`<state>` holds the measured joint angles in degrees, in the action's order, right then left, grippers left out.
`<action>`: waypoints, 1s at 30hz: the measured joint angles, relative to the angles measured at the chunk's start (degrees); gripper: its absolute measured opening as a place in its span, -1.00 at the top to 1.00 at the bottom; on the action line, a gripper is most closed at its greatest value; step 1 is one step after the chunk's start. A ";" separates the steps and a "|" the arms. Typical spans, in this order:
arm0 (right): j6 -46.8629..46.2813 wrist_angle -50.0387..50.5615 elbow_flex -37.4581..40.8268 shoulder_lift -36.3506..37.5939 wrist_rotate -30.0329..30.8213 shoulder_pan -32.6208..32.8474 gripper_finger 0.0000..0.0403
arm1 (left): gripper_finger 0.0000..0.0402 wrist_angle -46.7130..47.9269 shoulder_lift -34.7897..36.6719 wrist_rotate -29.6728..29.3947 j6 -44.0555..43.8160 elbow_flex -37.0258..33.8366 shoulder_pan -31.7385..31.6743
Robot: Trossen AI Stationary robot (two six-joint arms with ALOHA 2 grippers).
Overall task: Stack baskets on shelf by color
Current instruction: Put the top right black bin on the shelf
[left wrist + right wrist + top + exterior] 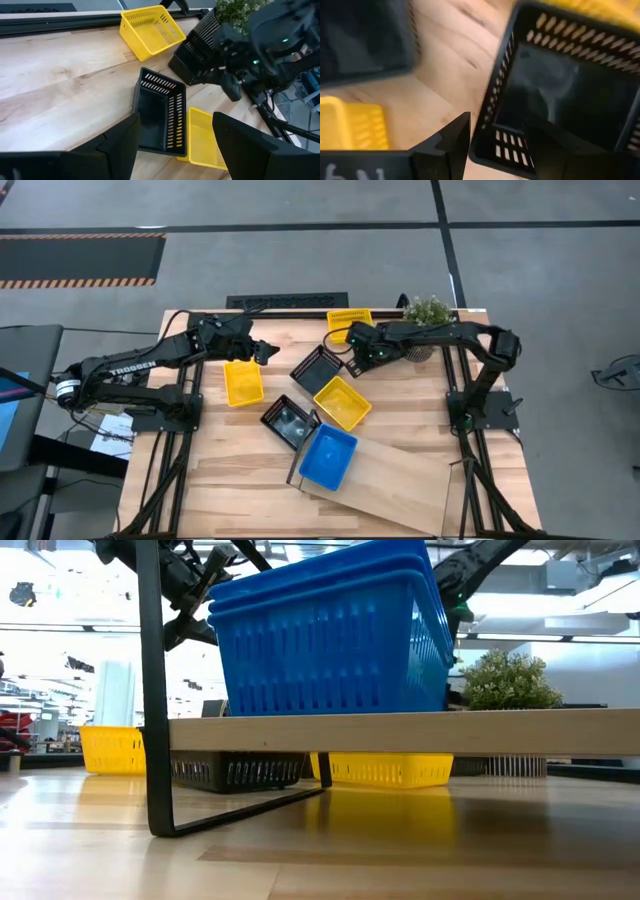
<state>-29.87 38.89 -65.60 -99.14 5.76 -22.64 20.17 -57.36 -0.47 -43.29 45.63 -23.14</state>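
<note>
Seen from above, the right claw (pixel 365 360) is closing on the rim of a black basket (pixel 316 367) near the table's (pixel 220 480) middle, one finger inside the wall. The left claw (pixel 268 352) hovers open beside a yellow basket (pixel 243 382). Blue baskets (pixel 328 457) sit nested on the shelf (pixel 400 480); another black basket (pixel 288 421) and more yellow ones lie loose. These baskets look light, stiff and thin-walled, best pinched at a rim

plant (pixel 428 311): green, potted, far table edge, just beside right arm's jaws
table (pixel 230 455): light wood planks
floor (pixel 300 240): grey, dark seams
hazard stripe (pixel 80 280): orange-black, well apart from jaws
papers (pixel 110 438): below left arm base
</note>
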 joint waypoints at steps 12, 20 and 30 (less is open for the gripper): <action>0.97 -1.50 -0.07 -4.06 -2.89 -0.27 0.23 | -0.18 -0.15 0.00 -0.24 1.01 0.00 -0.02; 0.80 -1.19 -0.23 -2.54 -2.35 1.78 0.81 | -0.18 -0.13 0.00 -0.24 1.25 0.00 -0.02; -4.84 0.44 -0.29 14.89 -2.34 3.92 0.96 | -0.18 -0.13 0.00 -0.22 1.20 0.00 -0.02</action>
<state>-34.71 39.34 -65.89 -84.26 3.42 -18.73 20.03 -57.36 -0.69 -42.09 45.63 -23.16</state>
